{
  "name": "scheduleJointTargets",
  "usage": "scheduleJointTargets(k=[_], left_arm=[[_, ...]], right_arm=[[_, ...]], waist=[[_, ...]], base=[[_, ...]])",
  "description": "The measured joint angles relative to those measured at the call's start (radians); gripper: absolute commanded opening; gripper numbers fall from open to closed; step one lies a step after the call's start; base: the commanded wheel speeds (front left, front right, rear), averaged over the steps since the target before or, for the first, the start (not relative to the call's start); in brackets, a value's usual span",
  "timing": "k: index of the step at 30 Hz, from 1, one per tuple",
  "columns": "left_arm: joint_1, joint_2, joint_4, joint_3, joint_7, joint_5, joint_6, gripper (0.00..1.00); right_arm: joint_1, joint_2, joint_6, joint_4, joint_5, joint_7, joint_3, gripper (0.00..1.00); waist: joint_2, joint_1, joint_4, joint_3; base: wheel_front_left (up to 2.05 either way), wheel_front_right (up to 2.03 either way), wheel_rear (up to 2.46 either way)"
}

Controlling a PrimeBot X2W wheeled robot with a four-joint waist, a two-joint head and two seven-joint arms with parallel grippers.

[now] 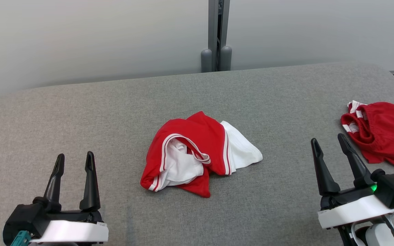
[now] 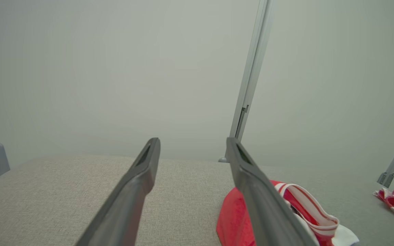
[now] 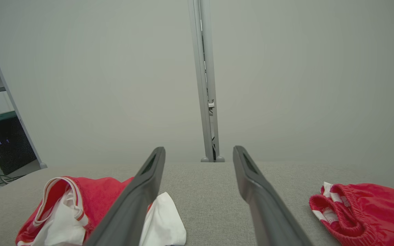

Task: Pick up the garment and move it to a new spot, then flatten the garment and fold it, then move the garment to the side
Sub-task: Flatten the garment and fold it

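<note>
Now, at the lower left, the left gripper hangs over the one grey table, its two fingers spread wide with nothing between them. Near the middle of the table lies the garment, a single crumpled heap of red and white, well apart from both grippers. Further right, the right gripper is likewise wide open and empty. Just beside it, at the table's right edge, a second garment lies bunched up, red with white trim.

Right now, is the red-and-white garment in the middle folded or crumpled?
Crumpled: the red-and-white cloth garment lies bunched in a heap, striped edges curling, white fabric spilling out.
</note>
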Motion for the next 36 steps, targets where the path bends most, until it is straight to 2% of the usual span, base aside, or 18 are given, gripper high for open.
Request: scheduleJointTargets(k=[11,21,28,36], left_arm=[[-0.008,-0.004,0.004,-0.001,0.000,0.002,-0.008,1.00],[-0.015,-0.007,0.014,-0.035,0.000,-0.001,-0.023,1.00],[-0.031,-0.008,0.021,-0.046,0.000,-0.013,-0.026,1.00],[-0.058,-0.009,0.038,-0.071,-0.001,-0.023,-0.034,1.00]], right_arm=[[0.000,-0.001,0.000,0.031,0.003,0.000,0.006,1.00],[-0.013,-0.012,0.000,0.127,0.020,0.000,0.029,1.00],[-0.072,-0.016,0.000,0.239,0.025,0.048,0.035,1.00],[-0.217,-0.015,0.000,0.460,0.038,0.197,0.050,1.00]], waist=[[0.0000,0.0000,0.018,0.005],[0.0000,0.0000,0.067,0.008],[0.0000,0.0000,0.103,0.018],[0.0000,0.0000,0.170,0.044]], base=[[0.00,0.00,0.00],[0.00,0.00,0.00],[0.00,0.00,0.00],[0.00,0.00,0.00]])
